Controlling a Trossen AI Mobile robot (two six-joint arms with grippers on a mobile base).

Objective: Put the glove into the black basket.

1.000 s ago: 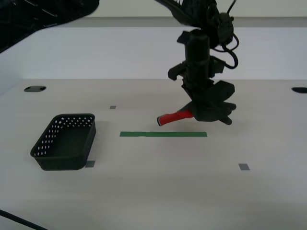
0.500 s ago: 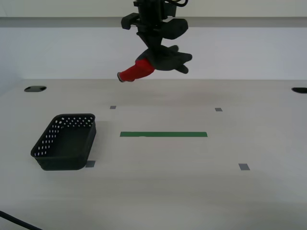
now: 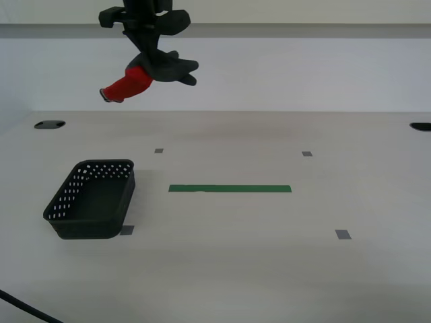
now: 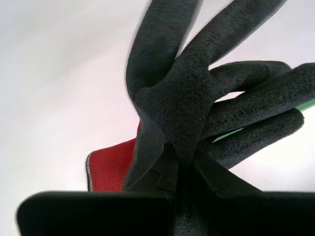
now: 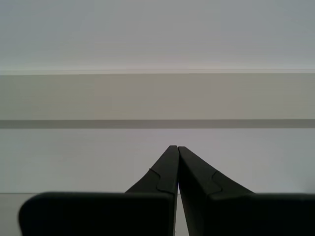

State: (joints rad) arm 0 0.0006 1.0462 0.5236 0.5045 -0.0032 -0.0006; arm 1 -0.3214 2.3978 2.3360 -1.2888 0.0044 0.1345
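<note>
My second gripper (image 3: pixel 151 60) is shut on the glove (image 3: pixel 149 74) and holds it high above the table, at the exterior view's upper left. The glove's red cuff (image 3: pixel 126 86) hangs down toward the exterior view's left; its dark fingers (image 3: pixel 180 70) stick out toward the right. In the second wrist view the glove (image 4: pixel 197 103) fills the frame, pinched at my second gripper (image 4: pixel 178 167). The black basket (image 3: pixel 91 199) stands empty on the table, below the glove and a little to the exterior view's left. My first gripper (image 5: pixel 176 150) is shut and empty, facing a wall; it does not show in the exterior view.
A green tape strip (image 3: pixel 229 189) lies mid-table. Small grey tape squares (image 3: pixel 343 234) mark the white table (image 3: pixel 269 269). Dark holes sit at the table's far corners (image 3: pixel 48 124). A black cable (image 3: pixel 20 306) crosses the near corner at the exterior view's left.
My second gripper lifted the glove off the table near the green strip, then carried it up and toward the exterior view's left, to a spot above the basket's area. The basket has not moved.
</note>
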